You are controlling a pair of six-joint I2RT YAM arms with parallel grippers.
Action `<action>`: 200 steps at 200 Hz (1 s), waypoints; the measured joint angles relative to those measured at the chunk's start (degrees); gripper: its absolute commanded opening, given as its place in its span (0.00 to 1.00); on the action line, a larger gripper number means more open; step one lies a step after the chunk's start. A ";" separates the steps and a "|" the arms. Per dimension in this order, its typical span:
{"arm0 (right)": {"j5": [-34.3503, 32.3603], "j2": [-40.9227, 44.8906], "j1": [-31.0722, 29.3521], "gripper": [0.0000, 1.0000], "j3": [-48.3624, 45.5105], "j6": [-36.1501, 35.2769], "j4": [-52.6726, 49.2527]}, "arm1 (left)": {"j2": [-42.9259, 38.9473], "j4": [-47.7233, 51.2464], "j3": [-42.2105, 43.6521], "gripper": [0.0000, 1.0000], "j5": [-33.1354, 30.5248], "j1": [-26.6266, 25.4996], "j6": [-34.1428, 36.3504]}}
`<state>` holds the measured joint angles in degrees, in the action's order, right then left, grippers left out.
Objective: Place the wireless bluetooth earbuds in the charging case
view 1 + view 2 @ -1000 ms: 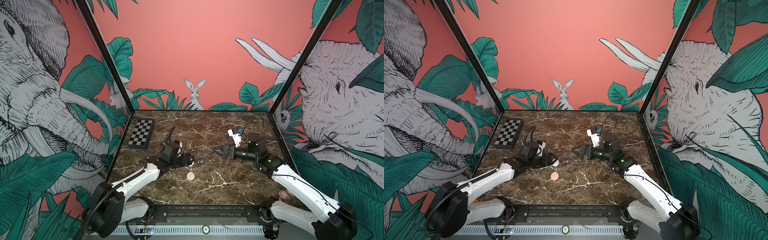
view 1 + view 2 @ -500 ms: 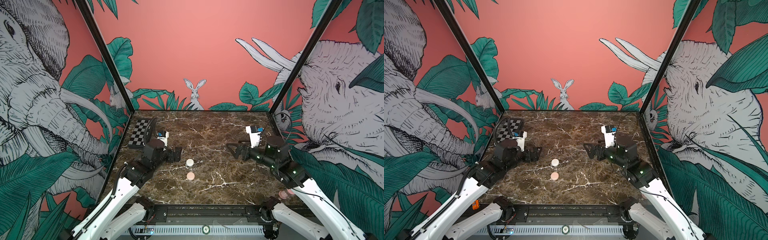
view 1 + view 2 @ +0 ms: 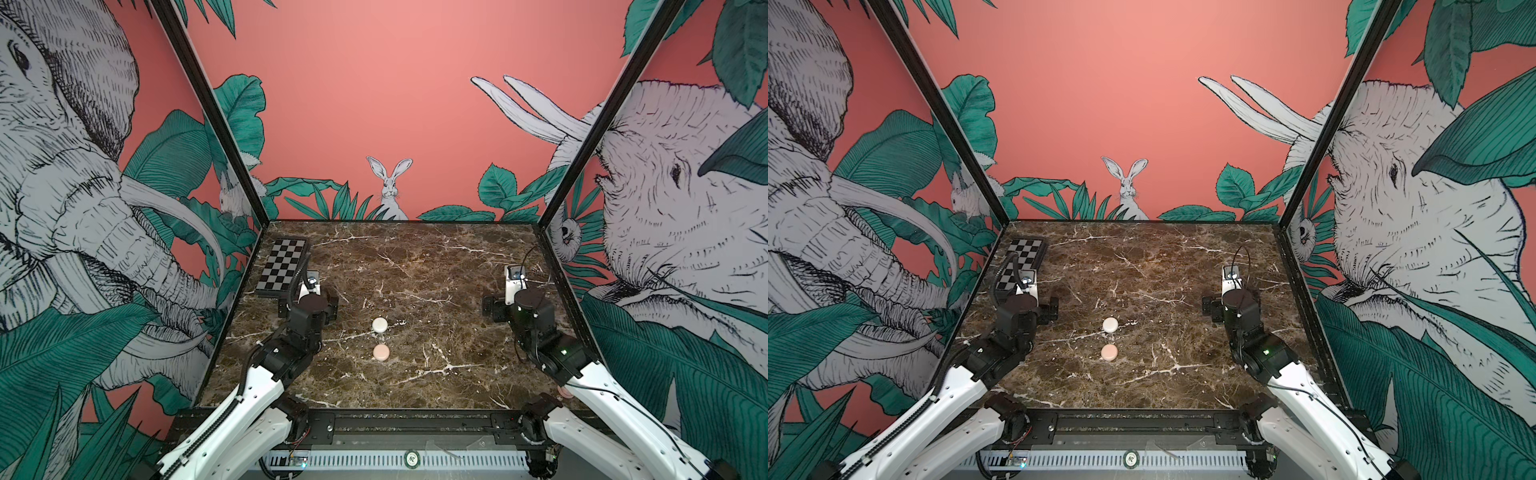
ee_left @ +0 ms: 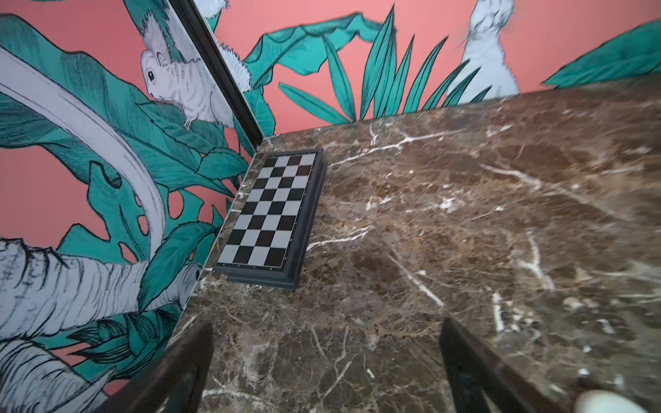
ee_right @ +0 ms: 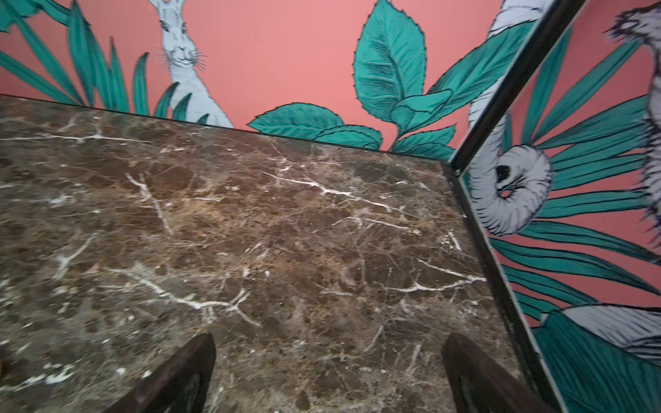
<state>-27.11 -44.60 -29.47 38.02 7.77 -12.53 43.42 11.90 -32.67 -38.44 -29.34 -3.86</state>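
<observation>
Case (image 3: 380, 324) white, round; second case (image 3: 380, 352) pink.

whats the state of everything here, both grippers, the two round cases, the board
left gripper: open, empty
right gripper: open, empty
white case: looks closed, lying flat, nothing touching it
pink case: looks closed, lying flat, nearer the camera in both top views, just apart from the white case
chessboard: folded shut, lying flat at the far left
</observation>
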 measured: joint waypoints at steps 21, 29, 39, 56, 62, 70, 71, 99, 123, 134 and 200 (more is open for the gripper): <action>-3.87 -4.07 3.13 0.98 -1.07 -1.75 5.66 | 3.37 -2.29 0.55 0.99 2.67 7.08 0.61; -5.03 -6.16 4.98 0.98 -1.77 -2.54 8.09 | 4.04 -3.30 0.68 0.99 3.21 9.27 0.90; -6.64 -9.25 7.15 0.98 -2.38 -4.09 11.13 | 4.61 -4.72 0.92 0.99 3.72 11.43 1.38; -9.31 -15.65 9.40 0.98 -3.21 -7.58 17.46 | 6.10 -6.82 1.18 0.99 5.62 13.49 1.79; -9.94 -17.77 9.75 0.98 -3.67 -8.59 20.00 | 6.69 -7.61 1.33 0.99 6.47 13.94 1.95; -10.25 -20.44 10.27 0.98 -4.63 -9.77 23.54 | 7.78 -8.55 1.46 0.99 7.41 14.53 2.14; -10.27 -20.79 10.40 0.98 -4.83 -9.99 24.13 | 7.96 -8.66 1.49 0.99 7.61 14.62 2.16; -9.14 -27.45 13.35 0.98 -9.53 -11.23 34.12 | 12.50 -12.44 1.88 0.99 9.86 15.82 3.54; -6.32 -30.69 16.59 0.98 -12.39 -11.50 40.57 | 14.40 -15.43 2.99 0.99 12.48 18.40 4.13; -5.11 -31.93 17.40 0.98 -12.26 -11.69 42.07 | 14.93 -16.74 3.43 0.99 13.70 20.06 4.33; 0.70 -40.59 19.34 0.98 -14.93 -11.85 54.73 | 21.00 -24.57 4.74 0.99 19.43 24.68 5.75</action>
<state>-26.41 -85.19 -10.13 23.09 -4.08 42.19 64.42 -12.67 -27.92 -19.00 -4.67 1.89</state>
